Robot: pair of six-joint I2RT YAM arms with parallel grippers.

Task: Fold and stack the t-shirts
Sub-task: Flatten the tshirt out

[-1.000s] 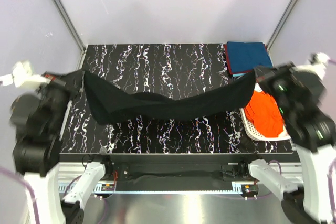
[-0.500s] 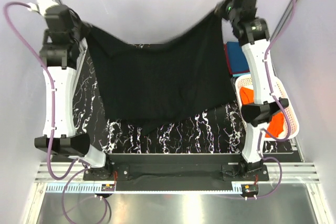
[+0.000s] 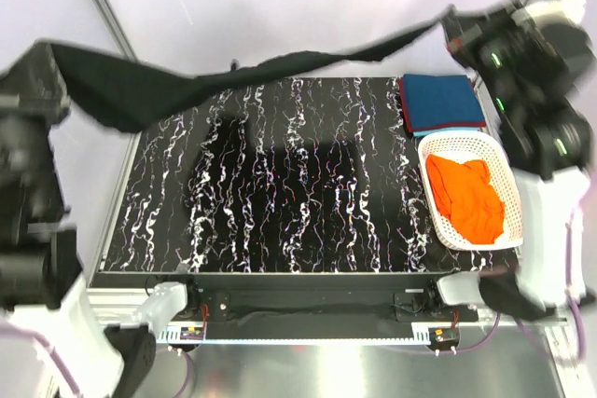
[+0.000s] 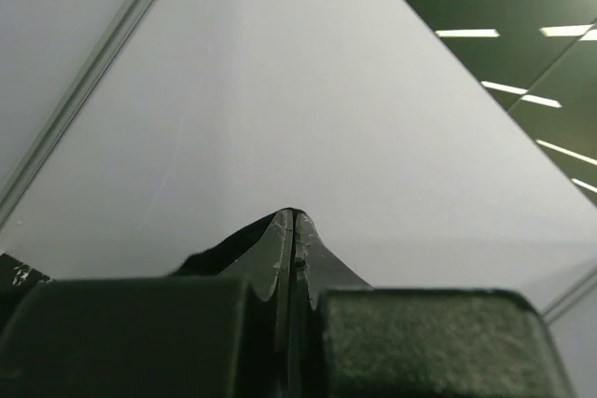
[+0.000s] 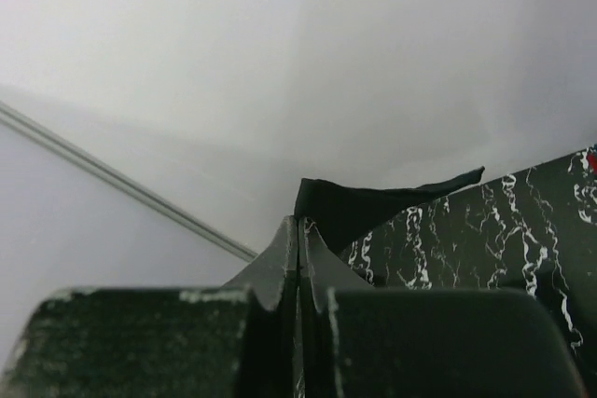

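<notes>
You are holding the black t-shirt (image 3: 131, 95) stretched in the air above the table (image 3: 280, 184). The left gripper (image 4: 294, 219) and right gripper (image 5: 298, 226) are each pinching an edge, jaws closed on fabric. It is sagging, so it is probably light and limp, and gripping corners seems best.

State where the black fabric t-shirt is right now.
Top view: the black fabric t-shirt stretches mid-air above the far edge of the marbled table, pinched between left gripper and right gripper.

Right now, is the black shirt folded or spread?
Spread: the black shirt hangs stretched in the air between the left gripper and right gripper, above the table.
</notes>
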